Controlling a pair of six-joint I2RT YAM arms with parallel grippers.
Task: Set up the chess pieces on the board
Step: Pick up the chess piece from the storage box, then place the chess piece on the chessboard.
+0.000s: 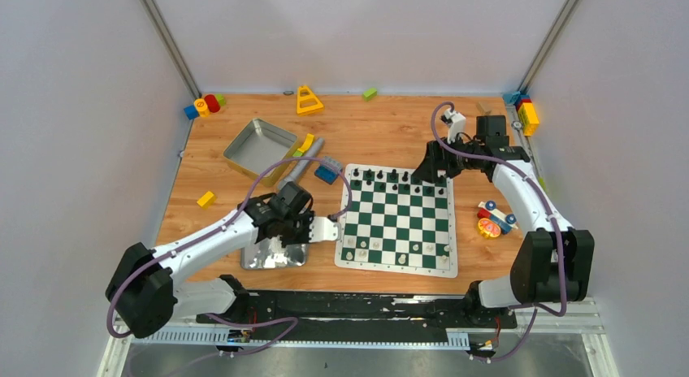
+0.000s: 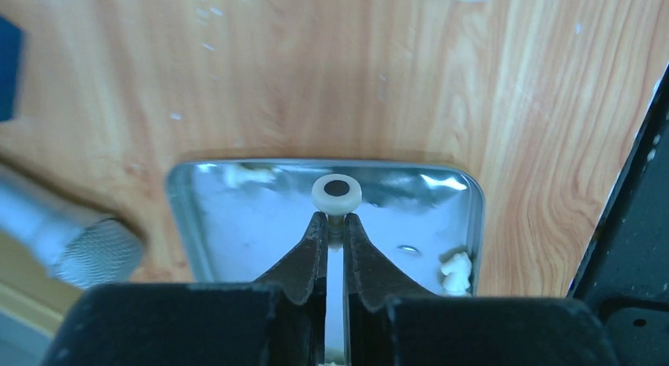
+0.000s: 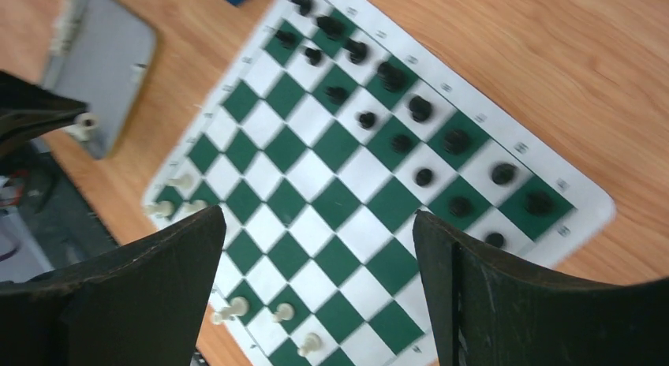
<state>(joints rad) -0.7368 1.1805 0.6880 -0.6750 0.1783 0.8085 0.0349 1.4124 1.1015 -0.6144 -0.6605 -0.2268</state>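
Note:
The green and white board (image 1: 397, 220) lies mid-table. Black chessmen (image 1: 382, 177) stand along its far rows and several cream ones (image 1: 362, 245) stand on its near rows. My left gripper (image 1: 325, 229) is just left of the board. In the left wrist view it (image 2: 335, 220) is shut on a cream chess piece (image 2: 337, 194), held above the shiny silver tray (image 2: 237, 224). A cream knight (image 2: 456, 270) lies in the tray's corner. My right gripper (image 1: 431, 170) hovers over the board's far right corner. Its jaws (image 3: 317, 216) are wide open and empty above the board (image 3: 315, 181).
A square tin box (image 1: 260, 145), a grey cylinder (image 1: 302, 164) and a blue block (image 1: 327, 173) sit left of the board's far side. A toy car (image 1: 496, 218) is right of the board. Coloured blocks lie at the back corners (image 1: 203, 106).

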